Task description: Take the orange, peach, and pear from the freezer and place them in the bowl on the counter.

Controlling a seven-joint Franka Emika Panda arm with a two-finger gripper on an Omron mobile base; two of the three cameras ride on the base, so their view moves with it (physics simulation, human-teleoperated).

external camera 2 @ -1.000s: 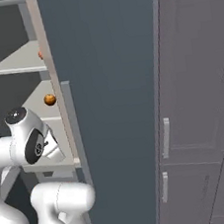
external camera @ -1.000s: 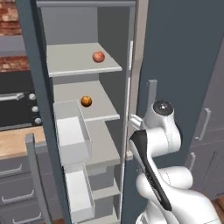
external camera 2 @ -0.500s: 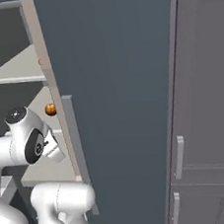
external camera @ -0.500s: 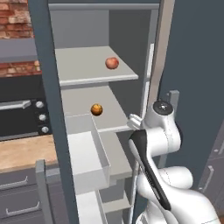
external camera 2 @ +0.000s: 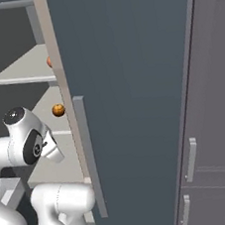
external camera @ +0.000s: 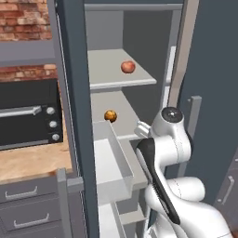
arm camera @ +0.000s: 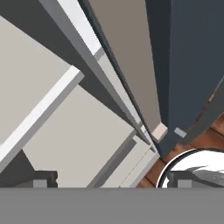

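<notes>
Sitting on the middle shelf of the open freezer (external camera: 74, 116), the orange (external camera: 110, 115) looks light, firm and prone to rolling; grip across its widest part. The gripper is parted.

I count two fruits in the freezer (external camera: 200, 56): one orange (external camera: 110, 115) and one salmon-pink ball (external camera: 128, 67), each on its own shelf.

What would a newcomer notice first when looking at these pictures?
Probably the open freezer with its pale shelves: the orange lies on the middle shelf, and a reddish fruit on the shelf above. In front of it the white arm stands folded, beside the tall dark door.
</notes>
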